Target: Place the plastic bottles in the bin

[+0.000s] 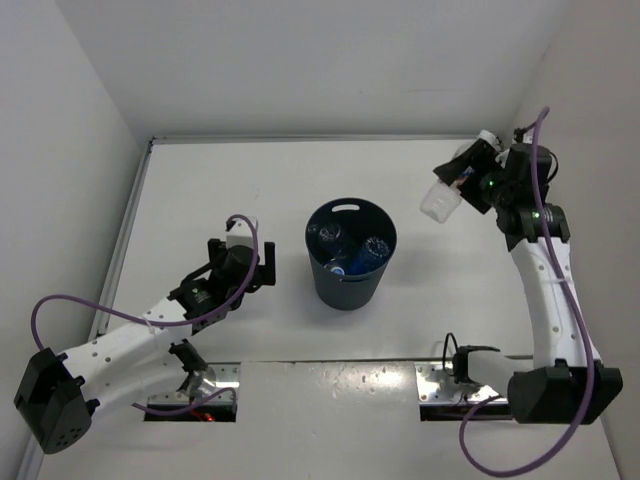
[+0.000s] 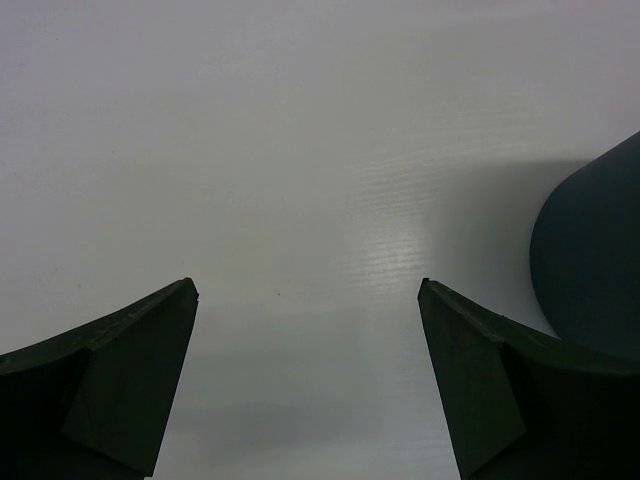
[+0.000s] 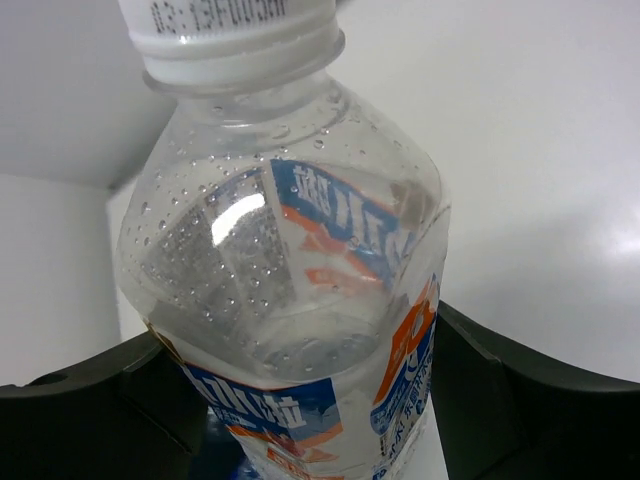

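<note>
Right tool (image 1: 462, 182) is clenched on one clear bottle (image 3: 290, 260) with a white cap, a blue-and-orange label and droplets on its wall. We note it tilted near the far right corner of the tabletop (image 1: 200, 190), well apart from the bin (image 1: 345, 290). The bin stands upright mid-tabletop. Other bottles (image 1: 350, 252) lie inside it; we cannot tell how many. Left tool (image 2: 308, 330) is released, fingers spread with nothing between them, over bare tabletop just left of the bin.
</note>
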